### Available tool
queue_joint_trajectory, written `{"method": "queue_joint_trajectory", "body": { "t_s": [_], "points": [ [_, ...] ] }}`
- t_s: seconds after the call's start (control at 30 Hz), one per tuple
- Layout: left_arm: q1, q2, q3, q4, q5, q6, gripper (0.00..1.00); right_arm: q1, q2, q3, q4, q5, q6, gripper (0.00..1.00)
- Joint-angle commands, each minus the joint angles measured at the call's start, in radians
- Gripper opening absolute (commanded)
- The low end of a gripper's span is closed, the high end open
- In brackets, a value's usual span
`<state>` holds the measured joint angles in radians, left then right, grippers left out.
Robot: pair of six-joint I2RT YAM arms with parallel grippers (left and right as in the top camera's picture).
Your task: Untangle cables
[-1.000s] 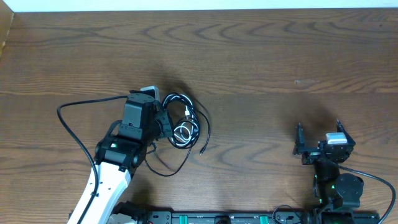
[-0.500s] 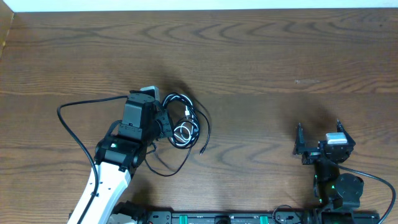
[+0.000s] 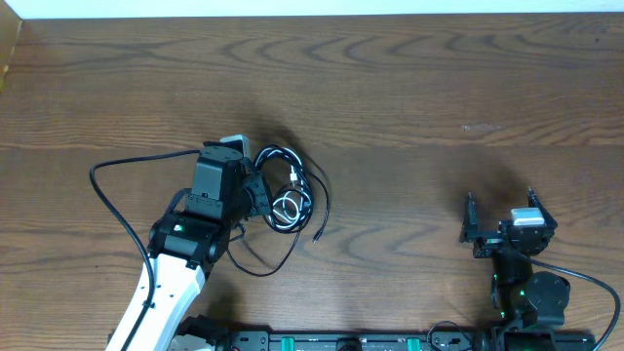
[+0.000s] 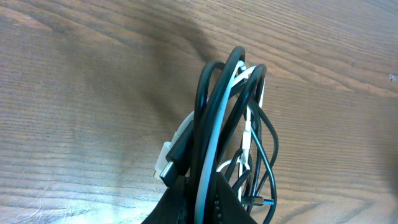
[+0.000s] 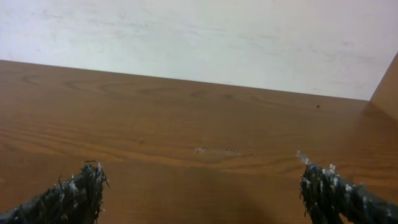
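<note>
Plainly, the left gripper [image 3: 256, 195] is clamped on the cables [image 3: 290, 191], pinching their left edge; the wrist view shows black and white strands running down into its grip. The cables lie left of the centre of the table [image 3: 409, 97], just right of that gripper, their loops stretched near to far, with one black end curling nearward. Well apart to the right, the right gripper [image 3: 499, 226] hangs with jaws spread wide and nothing between them. By my judgement the left arm is much the nearer. Nothing has shifted since a second ago.
</note>
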<state>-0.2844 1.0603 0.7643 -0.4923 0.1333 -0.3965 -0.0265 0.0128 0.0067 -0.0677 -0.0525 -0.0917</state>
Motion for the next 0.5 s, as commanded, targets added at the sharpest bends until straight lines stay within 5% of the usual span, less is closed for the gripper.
{"method": "queue_joint_trajectory", "body": {
  "t_s": [0.0, 0.47],
  "points": [
    [0.002, -0.012, 0.030, 0.007, 0.013, -0.009, 0.07, 0.008, -0.002, -0.001, -0.003, -0.006, -0.010, 0.99],
    [0.002, -0.013, 0.030, 0.023, 0.013, -0.009, 0.07, 0.008, -0.002, -0.001, -0.003, -0.006, -0.010, 0.99]
  ]
}}
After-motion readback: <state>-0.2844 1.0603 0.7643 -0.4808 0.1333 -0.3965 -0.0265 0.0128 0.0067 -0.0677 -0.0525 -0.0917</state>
